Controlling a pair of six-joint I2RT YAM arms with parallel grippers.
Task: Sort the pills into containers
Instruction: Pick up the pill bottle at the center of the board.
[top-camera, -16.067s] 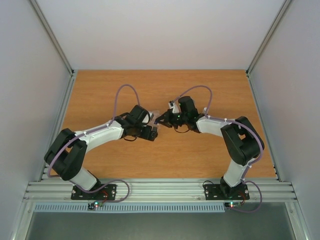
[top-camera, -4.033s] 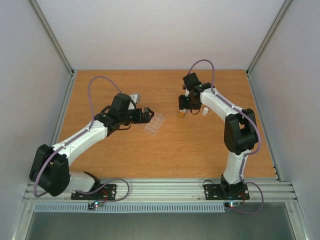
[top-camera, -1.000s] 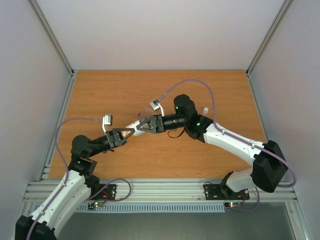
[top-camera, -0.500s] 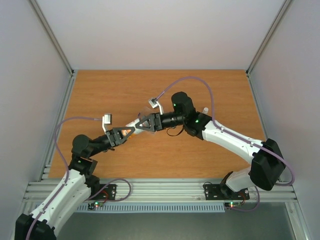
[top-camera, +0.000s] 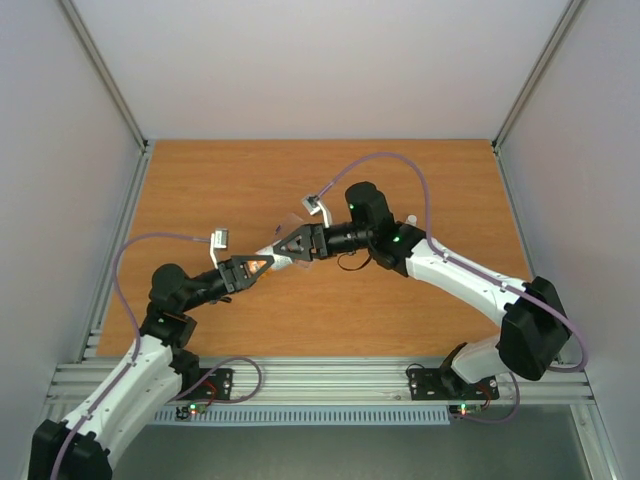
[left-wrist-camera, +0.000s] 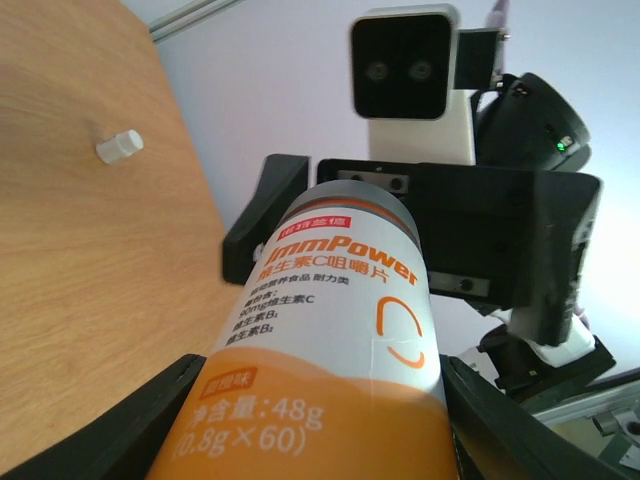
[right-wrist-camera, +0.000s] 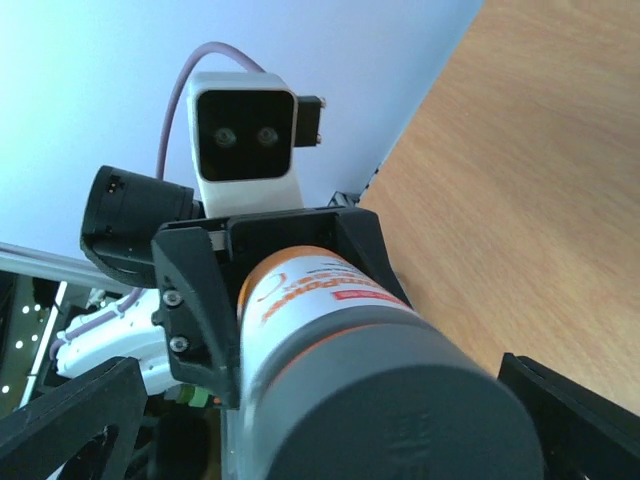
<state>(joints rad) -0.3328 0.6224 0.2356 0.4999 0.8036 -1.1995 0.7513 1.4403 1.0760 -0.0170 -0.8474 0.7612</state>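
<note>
An orange-and-white bottle (left-wrist-camera: 335, 330) with a grey cap (right-wrist-camera: 385, 420) hangs level above the middle of the table. My left gripper (left-wrist-camera: 320, 400) is shut on its orange lower body, one finger on each side. My right gripper (right-wrist-camera: 320, 425) faces it from the cap end, open, with its fingers (right-wrist-camera: 65, 420) standing wide of the cap. From above, the left gripper (top-camera: 255, 266) and the right gripper (top-camera: 298, 244) meet nose to nose. No pills are visible. A faint clear patch (top-camera: 288, 220) beside the right gripper may be the box of containers; most of it is hidden.
A small white cap-like piece (top-camera: 410, 220) lies on the wooden table (top-camera: 200, 190) behind the right arm, and the same piece (left-wrist-camera: 120, 147) shows in the left wrist view. Grey walls and metal rails (top-camera: 120, 230) enclose the table on three sides.
The right gripper's jaws have spread wide off the bottle's cap. Both grippers, with the bottle, have risen well above the table. The left gripper's hold on the bottle is new.
</note>
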